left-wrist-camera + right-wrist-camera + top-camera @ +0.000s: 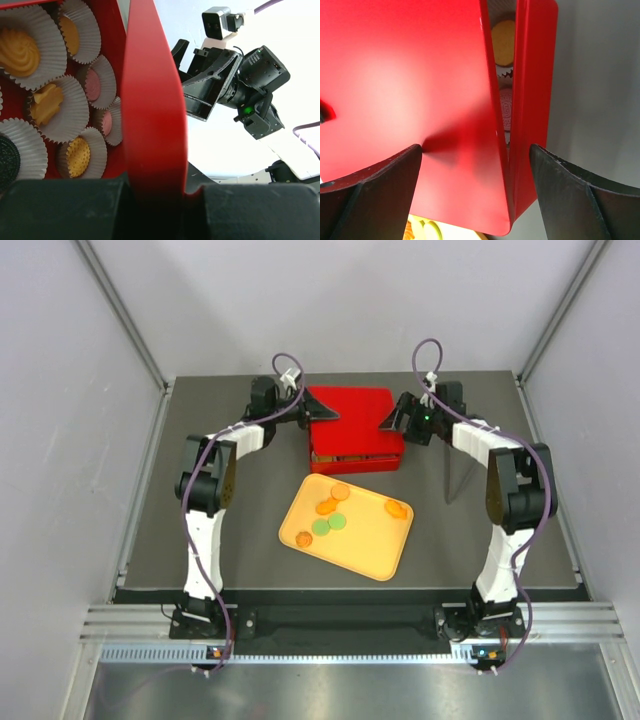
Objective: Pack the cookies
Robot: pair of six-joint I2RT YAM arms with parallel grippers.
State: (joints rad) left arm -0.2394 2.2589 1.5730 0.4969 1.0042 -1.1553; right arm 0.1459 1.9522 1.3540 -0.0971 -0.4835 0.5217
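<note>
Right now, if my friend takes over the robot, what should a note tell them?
The left gripper is shut on the edge of the red lid, holding it over the red box.
The right gripper is open at the lid's other side, gripping nothing.
Done: some cookies sit in paper cups inside the box.
Left: orange and green cookies lie on the yellow tray; the lid is not shut.

Your tray (372,542) lies mid-way across the table (500,540), cookies (331,506) on it. Just behind it, the box (355,461) holds more in paper cups (75,88), your left gripper (328,416) on its lid (150,100), your right gripper (386,424) opposite.
</note>
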